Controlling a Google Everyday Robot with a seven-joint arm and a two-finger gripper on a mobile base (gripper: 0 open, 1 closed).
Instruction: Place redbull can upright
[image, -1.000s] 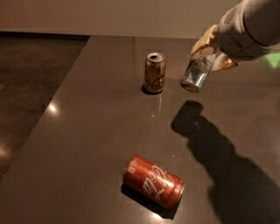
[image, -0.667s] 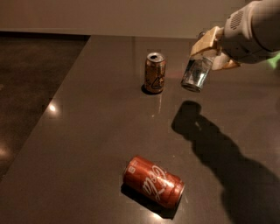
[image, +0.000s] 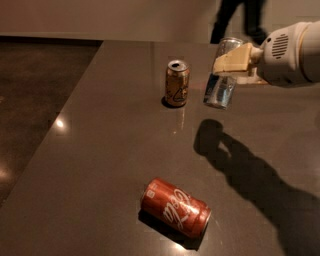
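The redbull can (image: 222, 75) is a slim silver-and-blue can. It is held in the air above the table, nearly upright and slightly tilted, right of the gold-brown can. My gripper (image: 231, 61) reaches in from the right on a white arm. Its tan fingers (image: 232, 60) are shut on the can's upper half. The can's shadow (image: 210, 137) falls on the tabletop below it.
A gold-brown can (image: 177, 83) stands upright on the dark table (image: 100, 150), just left of the held can. A red can with white script (image: 175, 207) lies on its side near the front. The table's left edge runs diagonally, with floor beyond. A person's legs (image: 240, 17) show at the back.
The gripper with the redbull can has turned and the can has turned closer to upright. The other cans have not moved.
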